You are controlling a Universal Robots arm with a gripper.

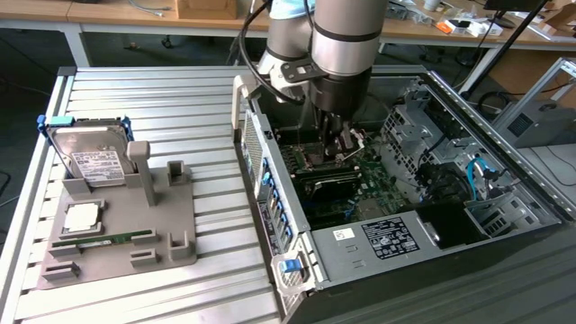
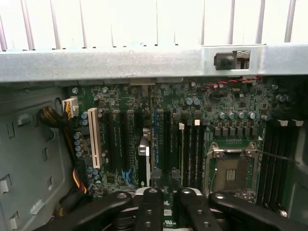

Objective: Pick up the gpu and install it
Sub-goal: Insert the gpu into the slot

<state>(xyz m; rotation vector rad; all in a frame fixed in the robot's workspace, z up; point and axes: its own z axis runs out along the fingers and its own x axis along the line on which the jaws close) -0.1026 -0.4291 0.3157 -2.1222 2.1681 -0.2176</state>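
Exterior view: the gripper point(image 1: 340, 145) hangs deep inside the open computer case point(image 1: 387, 243), over the motherboard point(image 1: 347, 182). The hard drive point(image 1: 90, 158) stands in the grey holder point(image 1: 166, 223) on the tabletop point(image 1: 162, 101).

Wrist view: the gpu point(image 2: 144, 161) stands edge-on among the motherboard's point(image 2: 226, 110) slots, just off the gripper point(image 2: 167, 195). Fingers pinching or not, can't tell.

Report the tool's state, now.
Tool: nearly closed, whether still moving cannot be told; it hangs inside the computer case, over the motherboard.
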